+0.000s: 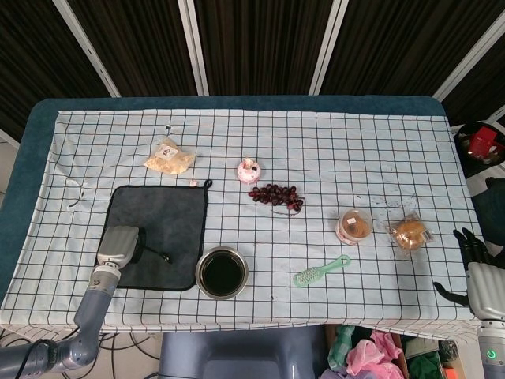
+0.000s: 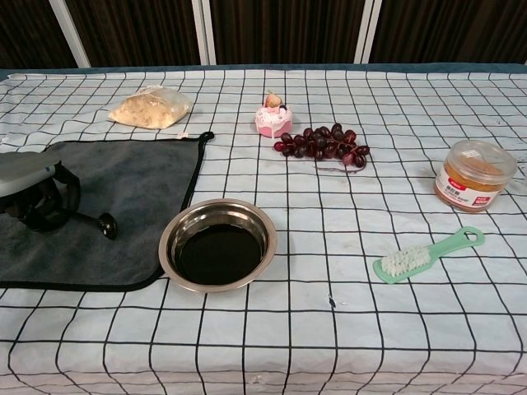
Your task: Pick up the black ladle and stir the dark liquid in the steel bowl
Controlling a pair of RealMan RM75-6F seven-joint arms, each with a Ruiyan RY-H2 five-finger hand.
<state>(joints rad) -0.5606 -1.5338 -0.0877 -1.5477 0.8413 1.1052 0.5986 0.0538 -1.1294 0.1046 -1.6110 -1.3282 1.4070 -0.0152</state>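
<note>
The black ladle [image 2: 97,223] lies on the grey cloth [image 1: 170,217] near the table's front left corner, its handle running under the left hand [image 2: 34,191] and its small round cup pointing toward the steel bowl [image 2: 217,244]. The left hand's fingers curl around the handle end, so it appears to grip the ladle, though the chest view cuts off part of the hand and the exact contact is hard to read. The cup looks slightly raised or tipped off the cloth, which would fit a lift just beginning. The bowl stands just beside the cloth's front right corner, close to the table's front edge, with the dark liquid [image 2: 215,253] filling its bottom; that nearness means the ladle has only a short way to travel. The right hand [image 1: 473,260] hangs off the table's right edge with fingers spread, holding nothing, well apart from the work. A bunch of grapes [image 2: 323,145] sits toward the table's middle and a green brush [image 2: 426,254] nearer its front edge, both out of the likely path.
</note>
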